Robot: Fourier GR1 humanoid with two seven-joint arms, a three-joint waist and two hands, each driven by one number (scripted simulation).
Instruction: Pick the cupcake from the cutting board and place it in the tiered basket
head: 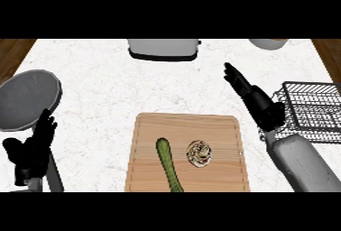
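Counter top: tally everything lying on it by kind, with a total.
Light wooden cutting board: 1
Long green cucumber: 1
Brown-and-white swirled cupcake: 1
Grey toaster: 1
Black wire tiered basket: 1
Round grey pan: 1
White bowl, partly cut off: 1
Total: 7

A kitchen: a white marbled counter [100, 90] carries a toaster [163, 48] at its far edge, a wooden cutting board [220, 135] at the near side with a cucumber [168, 164] and a cupcake [199, 154] on it, and a wire tiered basket [313, 110] at the right
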